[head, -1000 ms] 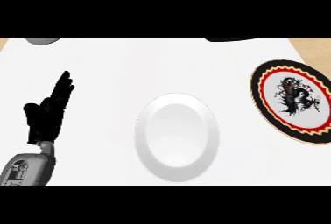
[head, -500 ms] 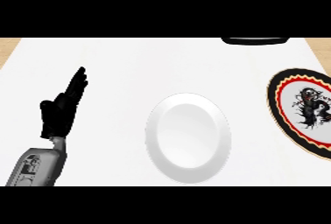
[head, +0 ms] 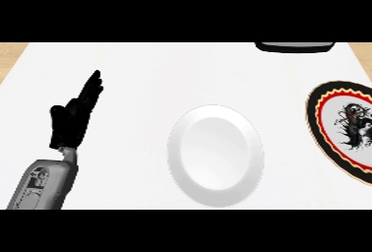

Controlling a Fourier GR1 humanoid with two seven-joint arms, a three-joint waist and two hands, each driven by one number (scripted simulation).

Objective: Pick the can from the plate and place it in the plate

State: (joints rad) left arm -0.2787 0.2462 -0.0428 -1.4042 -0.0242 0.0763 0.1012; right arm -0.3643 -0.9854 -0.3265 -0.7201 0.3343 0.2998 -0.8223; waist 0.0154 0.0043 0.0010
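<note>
A plain white plate [head: 215, 155] lies in the middle of the white counter with nothing on it. A second plate [head: 347, 129], black-rimmed with a red ring and a black dragon drawing, is cut off by the right edge. I see no can anywhere. My left hand [head: 71, 120] rests open at the left, fingers straight and pointing up, well apart from the white plate. My right hand does not show.
A dark grey object [head: 294, 46] sits at the counter's far edge, upper right, partly cut off. Wooden floor shows past the counter's corners at the upper left [head: 11, 53].
The whole scene has slid rightward in the view: both plates and my left hand sit farther right than before. The dragon plate is now cut by the right edge.
</note>
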